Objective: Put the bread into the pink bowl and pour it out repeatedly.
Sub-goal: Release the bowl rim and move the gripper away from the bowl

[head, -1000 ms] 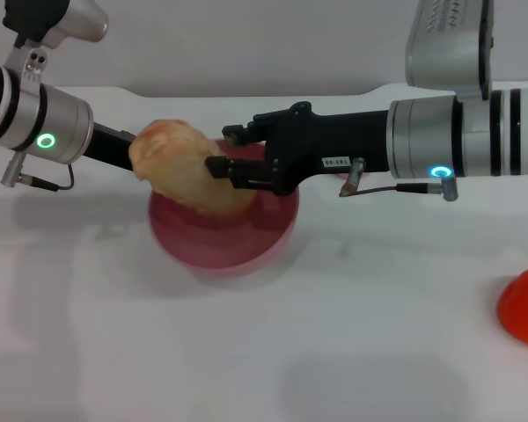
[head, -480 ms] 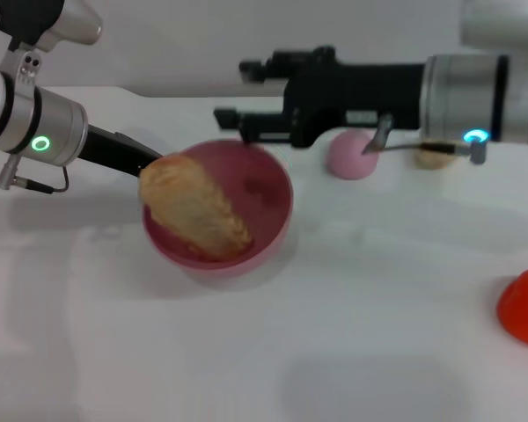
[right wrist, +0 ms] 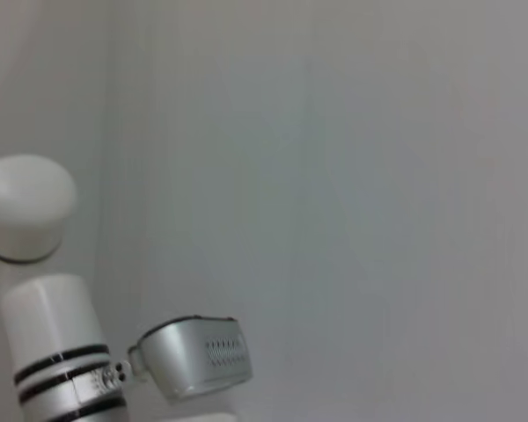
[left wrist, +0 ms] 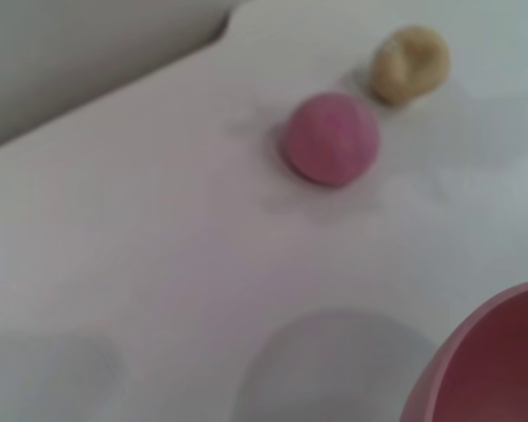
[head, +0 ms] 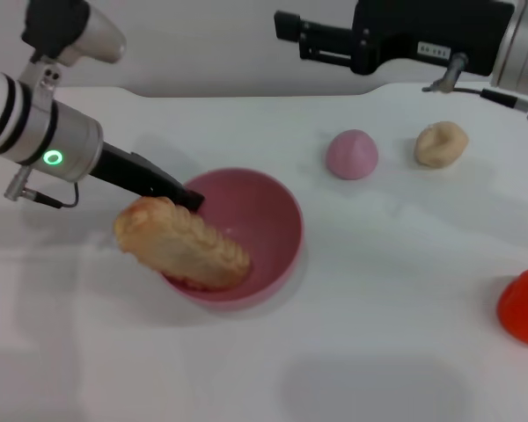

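Pink bowl (head: 246, 233) at centre holds the bread (head: 180, 243), leaning over its left rim; pouring remains. Left gripper (head: 191, 199) at the rim, grip unclear; right gripper (head: 286, 25) raised upper right, empty, opening unclear.

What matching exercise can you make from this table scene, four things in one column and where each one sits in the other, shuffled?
Things:
1. bread
2. pink dome
3. knotted bun
4. orange object

Places:
A. at the robot's far right table edge
B. between the pink bowl and the knotted bun
C. leaning over the pink bowl's rim on the robot's left
D. far side, right of the pink dome

Pairs: 1-C, 2-B, 3-D, 4-A
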Tool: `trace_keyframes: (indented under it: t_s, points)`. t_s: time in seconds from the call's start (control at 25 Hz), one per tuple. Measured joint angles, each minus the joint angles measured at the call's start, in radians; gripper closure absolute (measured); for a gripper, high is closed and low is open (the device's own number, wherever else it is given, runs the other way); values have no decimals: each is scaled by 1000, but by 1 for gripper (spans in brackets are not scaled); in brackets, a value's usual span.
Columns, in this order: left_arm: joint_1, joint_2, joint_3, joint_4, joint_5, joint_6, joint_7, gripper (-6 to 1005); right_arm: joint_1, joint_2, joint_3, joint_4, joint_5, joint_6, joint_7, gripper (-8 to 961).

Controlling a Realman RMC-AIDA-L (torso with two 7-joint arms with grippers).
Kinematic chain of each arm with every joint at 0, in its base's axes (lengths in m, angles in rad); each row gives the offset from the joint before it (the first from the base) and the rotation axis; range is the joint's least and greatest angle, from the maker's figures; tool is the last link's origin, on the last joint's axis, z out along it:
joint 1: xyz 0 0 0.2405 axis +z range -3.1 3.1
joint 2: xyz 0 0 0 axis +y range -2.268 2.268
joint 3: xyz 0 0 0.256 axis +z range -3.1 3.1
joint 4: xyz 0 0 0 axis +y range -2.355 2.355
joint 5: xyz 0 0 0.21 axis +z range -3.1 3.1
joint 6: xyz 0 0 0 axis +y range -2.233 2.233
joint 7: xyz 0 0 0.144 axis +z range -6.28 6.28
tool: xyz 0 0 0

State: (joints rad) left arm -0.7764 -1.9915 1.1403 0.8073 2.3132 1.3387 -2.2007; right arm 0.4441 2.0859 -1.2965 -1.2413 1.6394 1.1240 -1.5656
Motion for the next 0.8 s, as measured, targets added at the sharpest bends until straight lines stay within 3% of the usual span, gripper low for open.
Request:
trace_keyframes:
  t_s: [0.16, 0.4, 0.8]
  points:
    - [-17, -5, 71, 1, 20, 5, -24, 910, 4, -1, 2, 41, 7, -15, -34, 252]
    - [-28, -30, 90, 10, 106, 4, -44, 910, 16, -6, 7, 99, 49, -22, -69, 252]
    - [-31, -33, 103, 5, 115, -8, -45, 910, 19, -6, 9, 125, 75, -49, -78, 252]
